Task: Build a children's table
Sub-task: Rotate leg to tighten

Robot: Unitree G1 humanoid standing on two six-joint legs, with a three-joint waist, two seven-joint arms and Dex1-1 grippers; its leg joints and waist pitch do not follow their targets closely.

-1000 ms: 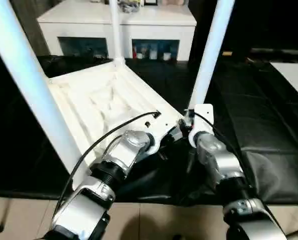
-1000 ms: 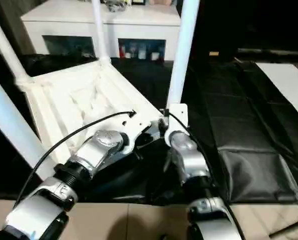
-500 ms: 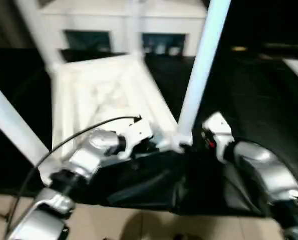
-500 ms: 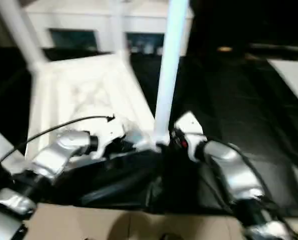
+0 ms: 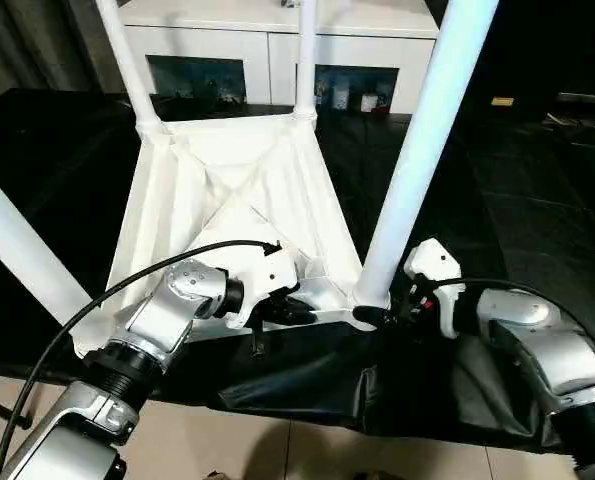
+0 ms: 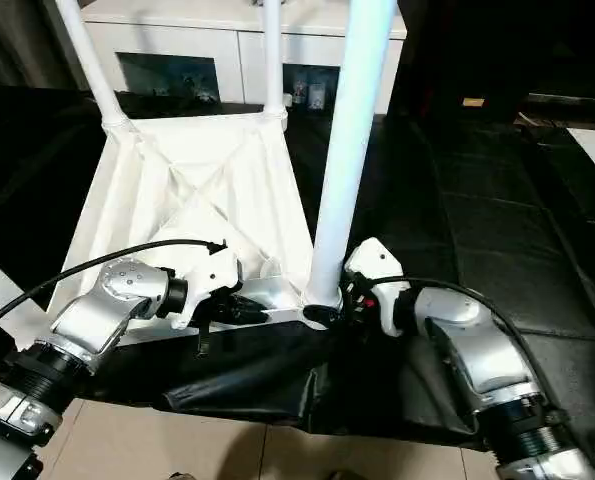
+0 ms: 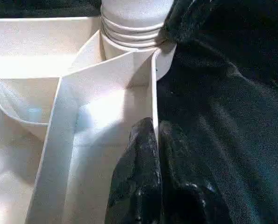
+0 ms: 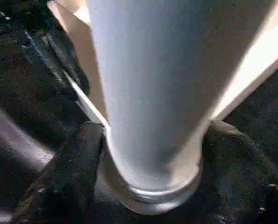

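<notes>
The white tabletop (image 5: 227, 200) lies upside down on black cloth, ribbed underside up. Its legs stand in the corner sockets: two far ones (image 5: 127, 60) (image 5: 305, 60), a near left one (image 5: 17, 250) and a near right one (image 5: 422, 150). My left gripper (image 7: 155, 126) is shut on the thin front rim, close to the near right socket (image 7: 136, 35). At that leg's base (image 8: 153, 116), my right gripper (image 6: 329, 312) has one black finger (image 8: 73, 172) on each side, pressed against the tube.
A white cabinet (image 5: 277, 35) with dark glass doors stands behind the tabletop. Black cloth (image 5: 507, 220) covers the surface and hangs over its front edge, with tan floor (image 5: 277, 455) below. A black cable (image 5: 107, 300) loops off my left arm.
The whole view has shifted and tilted. My right forearm has swung out to the right, and its gripper now meets the near right leg's base from that side. The left gripper stays at the front rim.
</notes>
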